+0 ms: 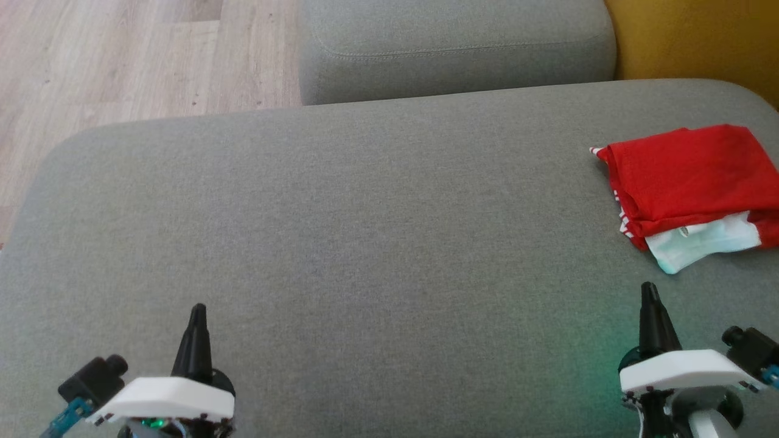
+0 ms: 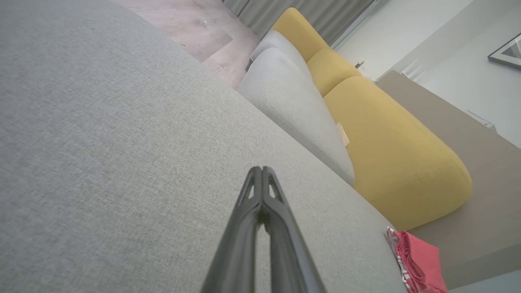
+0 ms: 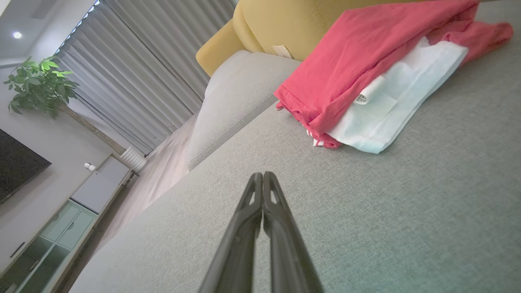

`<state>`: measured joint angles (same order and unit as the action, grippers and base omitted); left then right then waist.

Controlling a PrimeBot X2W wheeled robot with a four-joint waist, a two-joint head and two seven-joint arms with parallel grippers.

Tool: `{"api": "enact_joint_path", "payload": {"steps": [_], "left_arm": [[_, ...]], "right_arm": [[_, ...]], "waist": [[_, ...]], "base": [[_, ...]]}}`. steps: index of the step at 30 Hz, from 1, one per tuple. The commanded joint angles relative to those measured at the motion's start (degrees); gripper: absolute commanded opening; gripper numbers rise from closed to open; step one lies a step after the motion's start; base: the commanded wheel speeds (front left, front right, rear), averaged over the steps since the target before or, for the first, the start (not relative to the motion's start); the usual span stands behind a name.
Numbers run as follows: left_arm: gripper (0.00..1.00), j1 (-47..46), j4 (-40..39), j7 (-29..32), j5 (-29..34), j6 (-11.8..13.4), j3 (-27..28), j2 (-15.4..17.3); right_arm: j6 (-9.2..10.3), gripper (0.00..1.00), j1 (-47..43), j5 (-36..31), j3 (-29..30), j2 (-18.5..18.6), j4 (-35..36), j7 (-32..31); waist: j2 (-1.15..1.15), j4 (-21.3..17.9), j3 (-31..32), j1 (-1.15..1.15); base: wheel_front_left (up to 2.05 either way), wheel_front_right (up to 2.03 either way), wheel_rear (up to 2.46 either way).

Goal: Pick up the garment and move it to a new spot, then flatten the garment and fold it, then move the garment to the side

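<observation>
The garment is a red piece with a white panel, folded into a compact stack at the far right of the grey sofa seat. It lies ahead of my right gripper, which is shut and holds nothing. The right wrist view has the garment beyond the closed right gripper, apart from it. My left gripper is shut too, low at the left over bare cushion. In the left wrist view the left gripper points along the seat, with the garment far off at the lower right.
A grey cushion sits behind the seat, with a yellow one at the back right. Wooden floor lies beyond the seat's rounded left edge. The right wrist view takes in curtains, a potted plant and a low cabinet.
</observation>
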<state>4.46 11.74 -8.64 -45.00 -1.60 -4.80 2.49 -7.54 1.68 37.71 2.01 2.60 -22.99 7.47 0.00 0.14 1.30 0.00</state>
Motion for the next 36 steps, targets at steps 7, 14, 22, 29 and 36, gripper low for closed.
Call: {"api": "enact_joint_path", "payload": {"steps": [7, 14, 22, 29, 36], "left_arm": [[0.0, -3.7, -1.3, 1.4, -5.0, -1.0, 1.9, 0.8], [0.0, -4.3, -1.0, 2.5, -9.0, -1.5, 2.6, 0.9], [0.0, -5.0, -0.6, 3.7, -13.0, -1.9, 3.4, 1.0], [0.0, -5.6, -0.3, 4.8, -17.0, -2.4, 4.1, 1.0], [0.0, -6.2, 0.0, 6.0, -21.0, -2.8, 4.8, 1.1]], "right_arm": [[0.02, 0.0, 3.2, 5.7, 0.2, 0.2, 2.7, -1.4], [0.02, 0.0, 3.3, 10.2, 0.6, 0.2, 3.2, -2.6], [0.03, 0.0, 3.4, 14.6, 1.0, 0.2, 3.8, -3.7], [0.03, 0.0, 3.5, 19.1, 1.4, 0.2, 4.4, -4.9], [0.03, 0.0, 3.7, 23.6, 1.8, 0.2, 5.0, -6.0]], "waist": [[0.0, 0.0, -0.1, 0.0], [0.0, 0.0, -0.3, 0.0], [0.0, 0.0, -0.4, 0.0], [0.0, 0.0, -0.5, 0.0], [0.0, -0.1, -0.6, 0.0]], "base": [[0.0, 0.0, 0.0], [0.0, 0.0, 0.0], [0.0, 0.0, 0.0], [0.0, 0.0, 0.0], [0.0, 0.0, 0.0]]}}
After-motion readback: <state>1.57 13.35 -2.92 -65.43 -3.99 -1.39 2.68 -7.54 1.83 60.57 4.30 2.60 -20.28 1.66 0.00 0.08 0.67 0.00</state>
